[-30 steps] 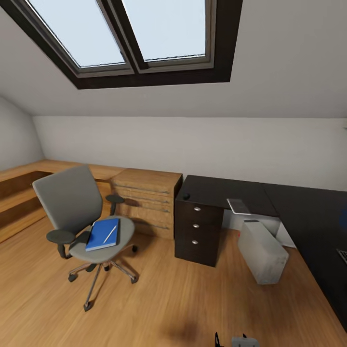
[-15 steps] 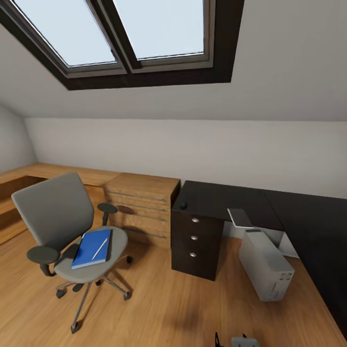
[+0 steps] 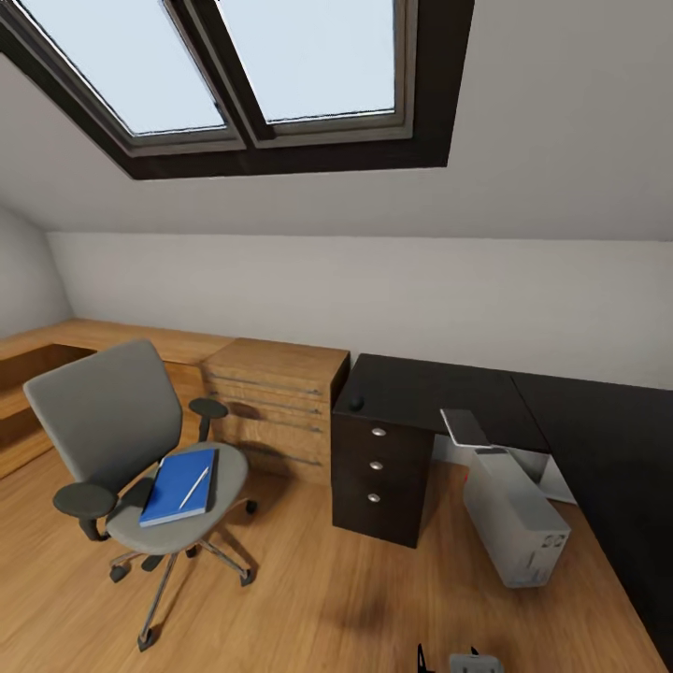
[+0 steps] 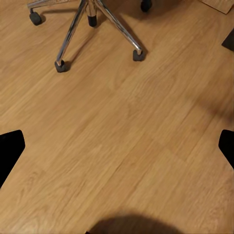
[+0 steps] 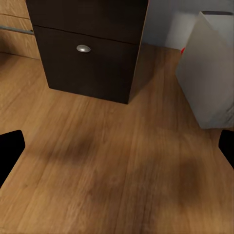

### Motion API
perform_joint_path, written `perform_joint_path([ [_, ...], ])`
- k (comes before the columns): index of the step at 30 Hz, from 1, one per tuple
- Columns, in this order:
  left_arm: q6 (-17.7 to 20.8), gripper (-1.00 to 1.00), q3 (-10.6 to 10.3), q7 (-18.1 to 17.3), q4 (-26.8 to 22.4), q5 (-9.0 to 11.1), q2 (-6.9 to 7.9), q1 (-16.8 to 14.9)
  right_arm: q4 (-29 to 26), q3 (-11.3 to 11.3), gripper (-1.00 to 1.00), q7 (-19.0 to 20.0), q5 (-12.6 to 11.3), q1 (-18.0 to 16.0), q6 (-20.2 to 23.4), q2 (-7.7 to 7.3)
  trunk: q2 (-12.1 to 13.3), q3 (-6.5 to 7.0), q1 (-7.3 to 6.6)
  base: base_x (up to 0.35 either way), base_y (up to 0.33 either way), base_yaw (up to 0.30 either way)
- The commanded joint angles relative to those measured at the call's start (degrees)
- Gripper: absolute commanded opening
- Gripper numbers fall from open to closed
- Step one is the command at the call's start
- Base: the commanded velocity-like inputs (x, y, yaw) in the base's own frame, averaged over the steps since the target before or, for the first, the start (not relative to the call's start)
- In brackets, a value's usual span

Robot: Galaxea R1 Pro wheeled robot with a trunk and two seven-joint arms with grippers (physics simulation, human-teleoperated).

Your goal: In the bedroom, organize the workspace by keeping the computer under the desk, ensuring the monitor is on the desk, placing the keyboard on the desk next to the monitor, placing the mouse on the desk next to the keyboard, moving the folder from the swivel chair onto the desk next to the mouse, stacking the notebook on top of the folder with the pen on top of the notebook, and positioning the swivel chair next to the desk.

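Skylight [image 3: 262,75] occupies the sloped ceiling at 12 o'clock in the head view. Dark desk [image 3: 439,388] runs from centre to 3 o'clock, its drawer unit [image 3: 379,467] at centre, knobs facing forward. Wooden cabinet [image 3: 276,397] stands just beside the drawer unit, toward 9 o'clock. Swivel chair [image 3: 112,421] sits at 8 o'clock, well apart from the desk. Computer [image 3: 514,519] stands on the wood floor [image 3: 318,598] at 4 o'clock, partly under the desk edge. Blue folder [image 3: 179,486] lies on the chair seat, pen [image 3: 194,486] on top of it. Mouse [image 3: 356,403] rests on the desk near its 9 o'clock corner.

Left gripper [image 4: 117,146]: fingertips spread wide, nothing between them, above floor near the chair's castors [image 4: 138,54]. Right gripper [image 5: 117,146]: likewise spread, unloaded, facing the drawer unit and computer.
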Motion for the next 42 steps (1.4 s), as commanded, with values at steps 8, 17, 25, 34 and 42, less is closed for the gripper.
perform_joint_path([
  [8,-0.45,1.00,-0.20,0.18,0.22,0.64,-0.49,-0.04,-4.76,0.59,1.00,-0.74,-0.18,-0.22,0.22,0.37,3.18,1.39,-1.76,0.000,0.000,0.000],
  [17,-0.51,1.00,-0.16,0.28,2.28,0.33,-3.01,-0.04,-34.63,0.12,1.00,-8.13,-0.60,-9.99,42.84,0.40,4.79,2.11,-2.64,0.010,0.000,0.000],
  [25,-0.54,1.00,-0.12,0.30,2.40,0.25,-3.15,-0.04,-34.55,-0.47,1.00,-8.81,-0.67,-13.62,50.08,0.55,4.79,2.11,-2.64,0.256,0.000,0.000],
  [34,-0.49,1.00,-0.20,0.15,2.49,-0.65,-3.22,-0.04,-35.91,-0.45,1.00,-9.04,-0.01,-13.72,47.73,0.29,4.79,2.11,-2.64,0.319,0.000,0.000],
  [42,-0.75,1.00,-0.46,0.09,1.40,-4.82,-3.13,-0.04,-38.89,-0.34,1.00,-9.13,0.10,-13.59,44.77,0.19,4.79,2.11,-2.64,0.321,0.000,0.000],
])
